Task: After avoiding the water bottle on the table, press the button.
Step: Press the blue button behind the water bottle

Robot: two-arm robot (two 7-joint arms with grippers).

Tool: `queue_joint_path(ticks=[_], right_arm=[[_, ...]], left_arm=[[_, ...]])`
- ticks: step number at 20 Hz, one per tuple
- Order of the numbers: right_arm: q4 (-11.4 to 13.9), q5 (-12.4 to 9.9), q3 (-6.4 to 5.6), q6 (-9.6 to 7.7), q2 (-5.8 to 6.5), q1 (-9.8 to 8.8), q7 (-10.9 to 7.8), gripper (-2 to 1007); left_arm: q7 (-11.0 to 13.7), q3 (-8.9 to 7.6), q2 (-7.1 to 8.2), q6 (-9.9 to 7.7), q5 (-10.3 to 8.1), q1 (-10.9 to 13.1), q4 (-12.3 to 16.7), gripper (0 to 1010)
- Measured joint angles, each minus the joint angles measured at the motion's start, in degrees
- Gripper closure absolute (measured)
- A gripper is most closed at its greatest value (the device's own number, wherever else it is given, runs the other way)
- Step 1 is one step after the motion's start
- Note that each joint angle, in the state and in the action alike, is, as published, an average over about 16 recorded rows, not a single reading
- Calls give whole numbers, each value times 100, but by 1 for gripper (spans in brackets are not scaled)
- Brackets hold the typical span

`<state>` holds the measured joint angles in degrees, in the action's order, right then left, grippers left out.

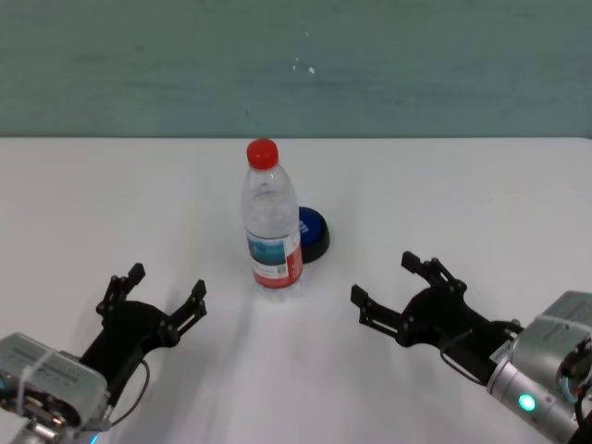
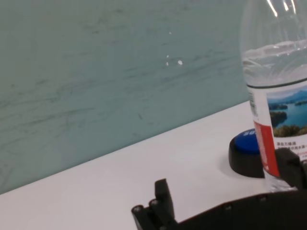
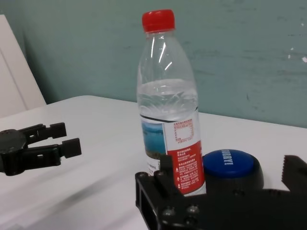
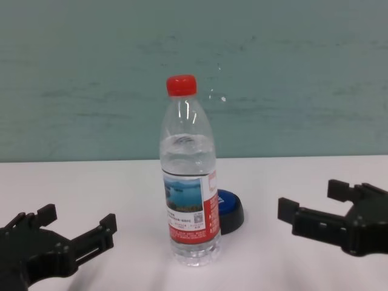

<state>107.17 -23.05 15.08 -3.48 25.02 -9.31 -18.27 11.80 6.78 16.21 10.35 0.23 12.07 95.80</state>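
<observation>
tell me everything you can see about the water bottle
The water bottle is clear plastic with a red screw cap, shut, and a red, white and blue lake-picture label. It stands upright on the white table, mostly filled with water. The blue button sits just behind it toward the right, partly hidden. Nothing grips it; both grippers are well short of it.

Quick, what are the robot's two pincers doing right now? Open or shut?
Left pincer: open, holding nothing, near the table's front left.
Right pincer: open, holding nothing, to the right of the water bottle.
</observation>
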Motion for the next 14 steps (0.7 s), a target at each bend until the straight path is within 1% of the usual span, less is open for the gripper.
queue_joint_path(ticks=[8,11,14], right_arm=[[35,2,-5,-13,12,-26,49,1],[49,9,-36,-30,34,-37,67,1],[75,17,-92,-60,83,-45,71,1]], left_arm=[[0,0,0,0,0,0,0,10],[0,0,0,0,0,0,0,10],[0,0,0,0,0,0,0,10]])
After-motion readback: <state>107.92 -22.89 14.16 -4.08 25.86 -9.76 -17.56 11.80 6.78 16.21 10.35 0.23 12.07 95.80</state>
